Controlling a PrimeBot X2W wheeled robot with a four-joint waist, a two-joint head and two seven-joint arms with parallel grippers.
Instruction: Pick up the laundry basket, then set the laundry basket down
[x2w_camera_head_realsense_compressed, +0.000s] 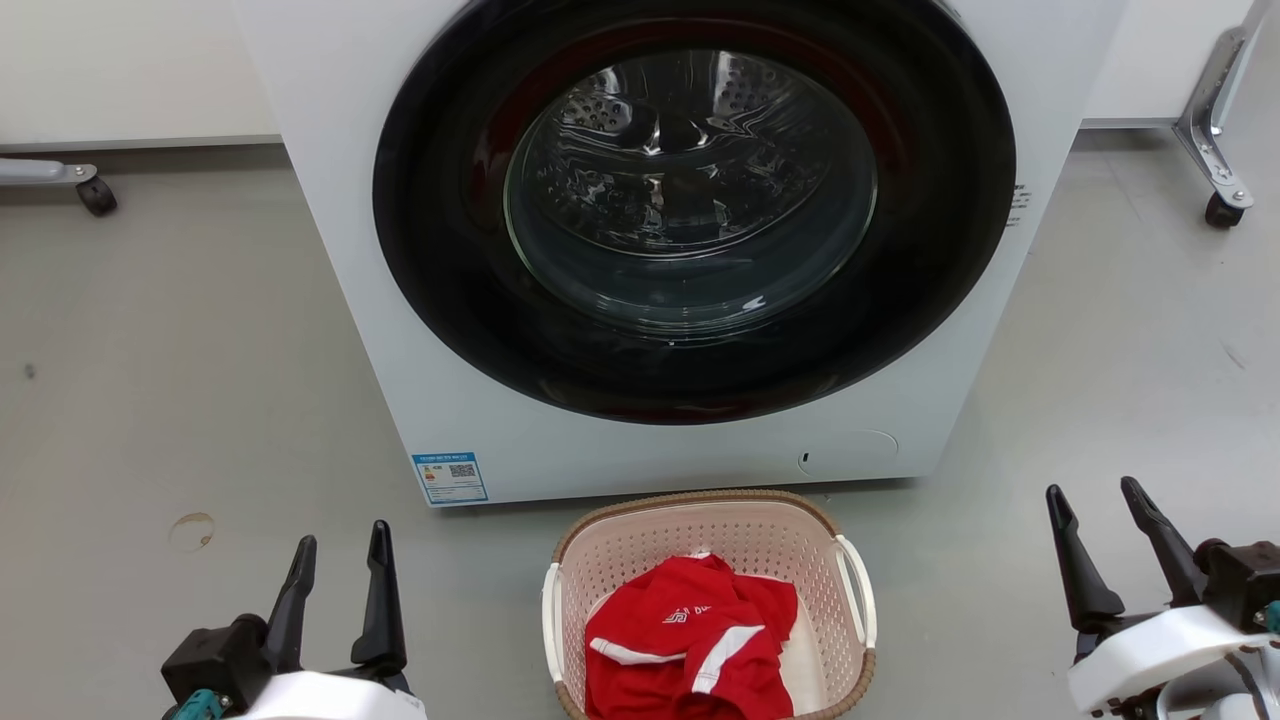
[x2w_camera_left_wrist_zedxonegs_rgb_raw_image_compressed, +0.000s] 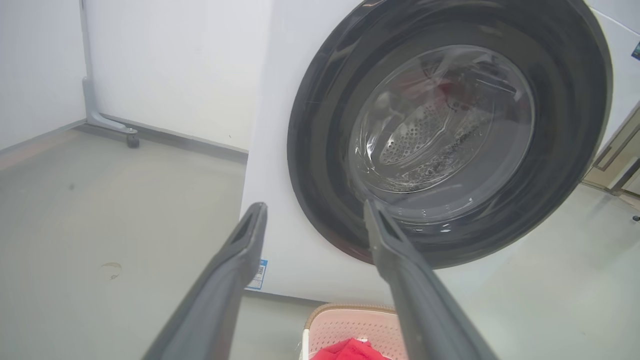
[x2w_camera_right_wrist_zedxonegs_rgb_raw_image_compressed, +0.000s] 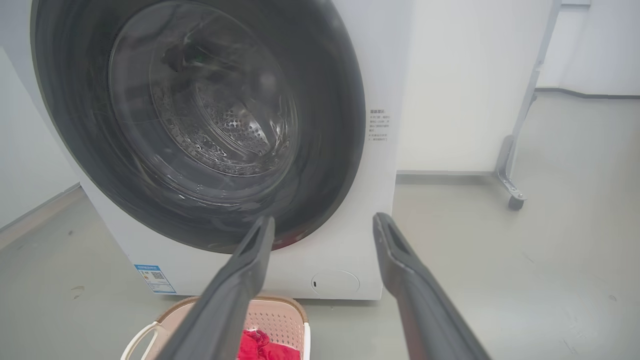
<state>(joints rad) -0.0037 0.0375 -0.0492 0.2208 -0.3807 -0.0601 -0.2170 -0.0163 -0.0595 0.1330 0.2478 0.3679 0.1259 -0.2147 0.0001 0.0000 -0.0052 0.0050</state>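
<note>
A perforated pink plastic basket (x2w_camera_head_realsense_compressed: 640, 570) with a brown woven-look rim sat before the glossy white washer (x2w_camera_head_realsense_compressed: 330, 260). Before the washer's corners, the left tool (x2w_camera_head_realsense_compressed: 342, 535) and right tool (x2w_camera_head_realsense_compressed: 1092, 488) stood spread over open grey floor (x2w_camera_head_realsense_compressed: 150, 400).

Before the washing machine (x2w_camera_head_realsense_compressed: 600, 462), the laundry basket (x2w_camera_head_realsense_compressed: 650, 545): near rim cut off; red garment (x2w_camera_head_realsense_compressed: 690, 640) hides its floor; machine's label (x2w_camera_head_realsense_compressed: 449, 477) print illegible.

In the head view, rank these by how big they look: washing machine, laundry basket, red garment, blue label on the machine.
1. washing machine, largest by far, cropped at the top
2. laundry basket, partly cut off below
3. red garment, lying inside the basket
4. blue label, smallest
</note>
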